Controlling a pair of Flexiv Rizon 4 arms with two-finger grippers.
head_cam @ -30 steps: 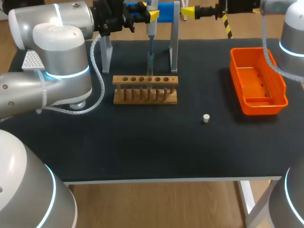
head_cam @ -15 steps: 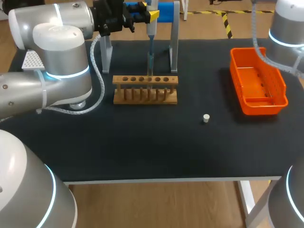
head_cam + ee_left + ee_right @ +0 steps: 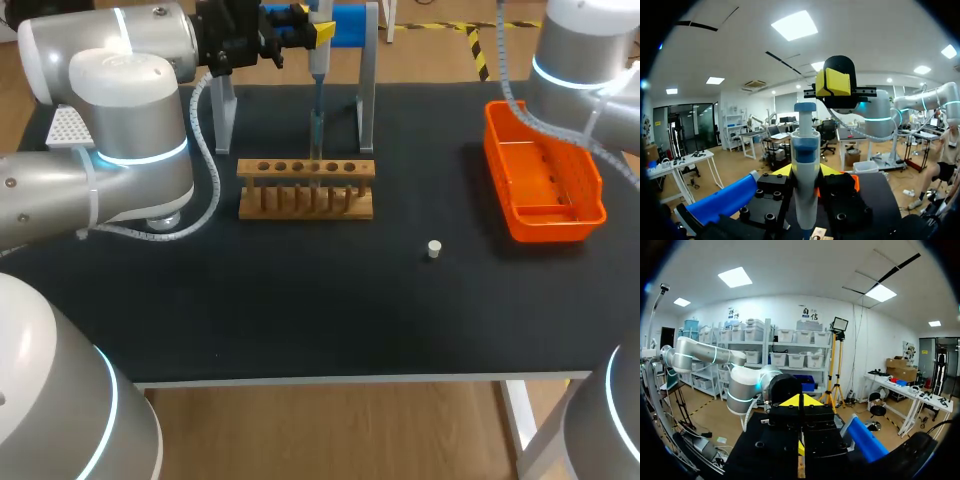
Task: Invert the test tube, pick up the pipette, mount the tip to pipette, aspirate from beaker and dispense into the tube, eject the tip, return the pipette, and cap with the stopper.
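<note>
In the head view your left hand (image 3: 316, 30) clamps the pipette (image 3: 318, 70), upright with its lower end in the test tube (image 3: 316, 140) in the rack (image 3: 270, 200); the stopper (image 3: 434, 249) lies on the desk (image 3: 300, 310) nearer your right arm (image 3: 570, 60). The left wrist view puts your right hand (image 3: 834, 82) above and beyond the plunger (image 3: 805, 107) (not touching it). In the right wrist view its fingers look pressed together on nothing.

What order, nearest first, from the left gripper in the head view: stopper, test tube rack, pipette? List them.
1. pipette, held upright in the left gripper.
2. wooden test tube rack, below it, mid-table.
3. white stopper, front right, standing alone.
</note>
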